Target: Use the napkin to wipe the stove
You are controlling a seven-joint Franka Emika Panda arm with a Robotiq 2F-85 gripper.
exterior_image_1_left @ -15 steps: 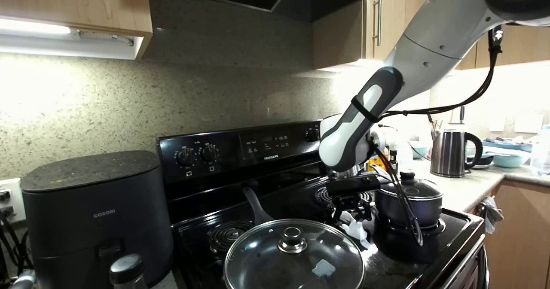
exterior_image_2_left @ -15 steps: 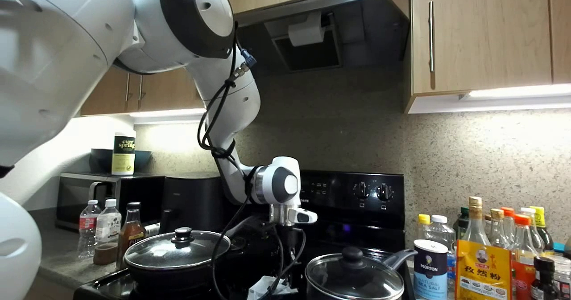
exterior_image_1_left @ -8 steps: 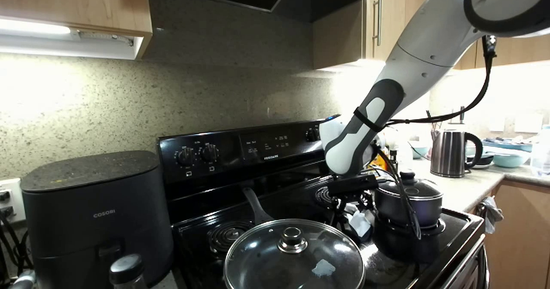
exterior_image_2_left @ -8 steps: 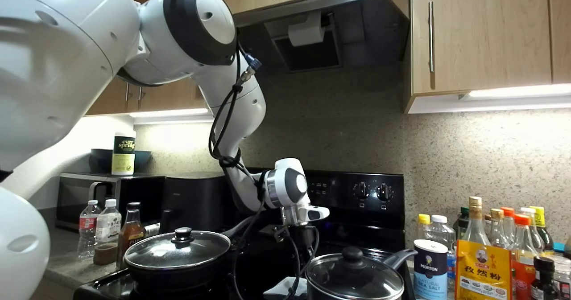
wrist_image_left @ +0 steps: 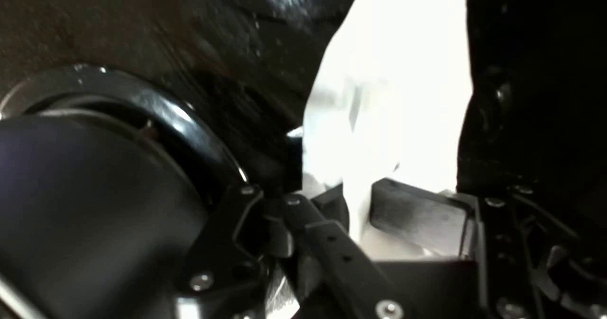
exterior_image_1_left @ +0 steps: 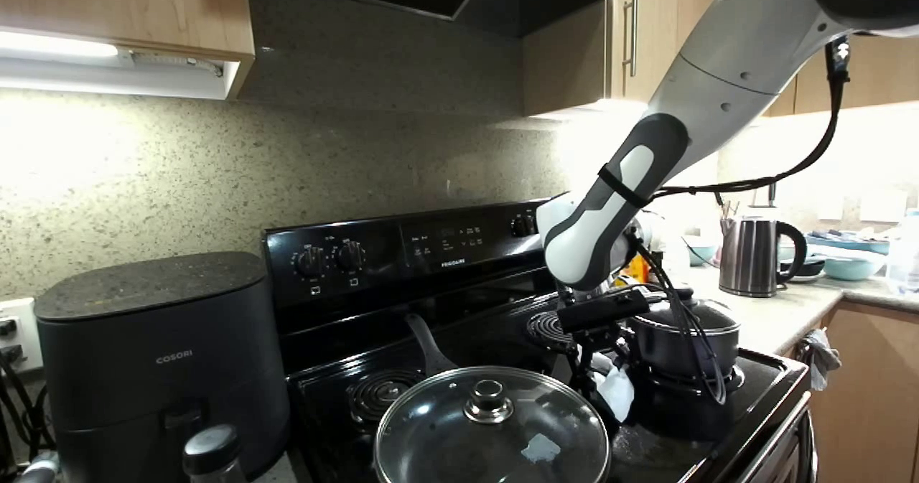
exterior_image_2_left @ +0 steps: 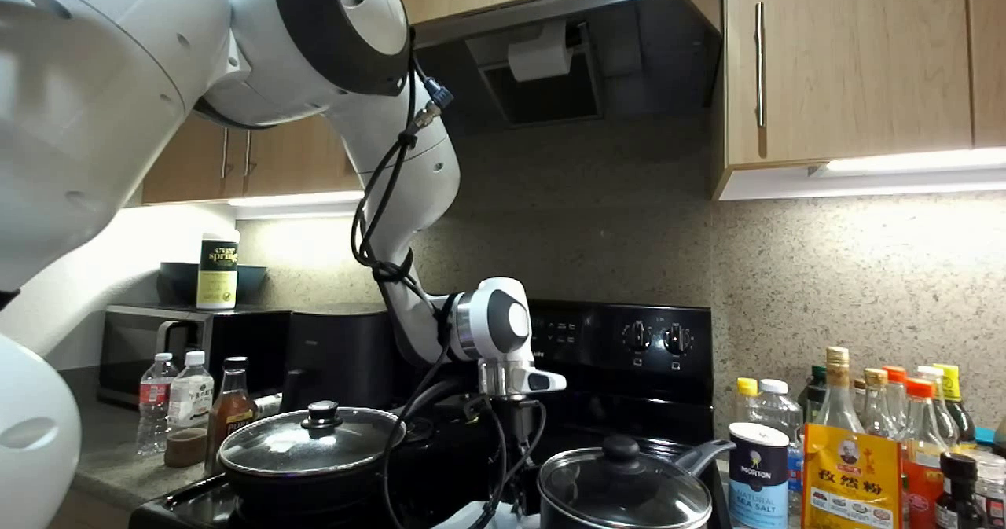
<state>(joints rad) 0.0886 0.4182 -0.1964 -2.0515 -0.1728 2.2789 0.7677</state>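
Note:
The white crumpled napkin [exterior_image_1_left: 616, 395] hangs from my gripper low over the glossy black stove [exterior_image_1_left: 668, 454], between the pan and the pot. In an exterior view only the top of the napkin [exterior_image_2_left: 475, 516] shows at the bottom edge. My gripper [exterior_image_1_left: 597, 368] points down. In the wrist view the napkin [wrist_image_left: 393, 96] is pinched between the two finger pads [wrist_image_left: 359, 207] and spreads out beyond them. The fingers are shut on it. I cannot tell exactly where its lower edge touches the stove top.
A pan with a glass lid [exterior_image_1_left: 492, 433] stands on one side of the gripper. A dark lidded pot [exterior_image_1_left: 688, 343] stands close on the other side and also shows near in the wrist view [wrist_image_left: 85, 205]. The air fryer [exterior_image_1_left: 154, 354] and spice bottles [exterior_image_2_left: 872, 435] flank the stove.
The arm swings back and forth with the napkin held. Since half a second ago the gripper and napkin have shifted left in an exterior view, and the napkin now sits lower in both exterior views.

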